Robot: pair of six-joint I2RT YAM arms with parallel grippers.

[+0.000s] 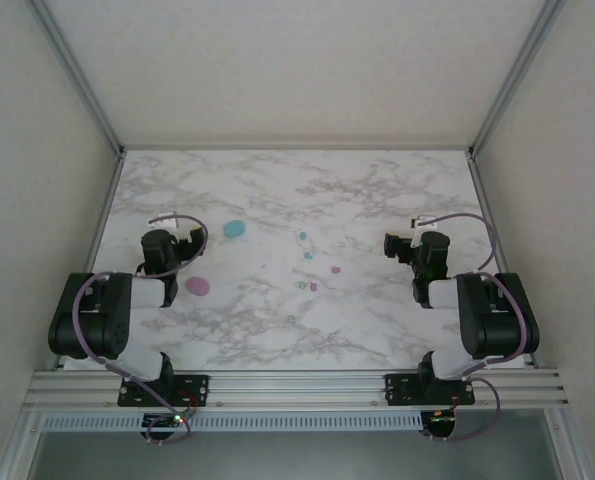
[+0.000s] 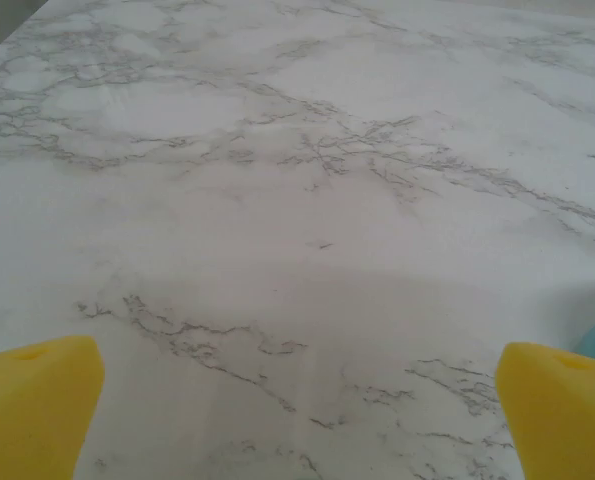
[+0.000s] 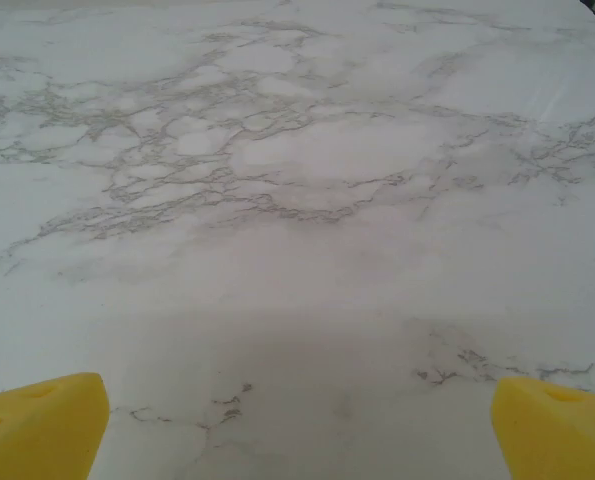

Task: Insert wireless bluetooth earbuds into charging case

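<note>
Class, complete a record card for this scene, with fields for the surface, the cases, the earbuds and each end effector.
surface: marble-patterned table
cases: cyan case and pink case, both on the left side; open or closed cannot be told
earbuds: tiny cyan, pink and green buds, scattered loose mid-table, apart from both cases
left end effector: open, holding nothing
right end effector: open, holding nothing
</note>
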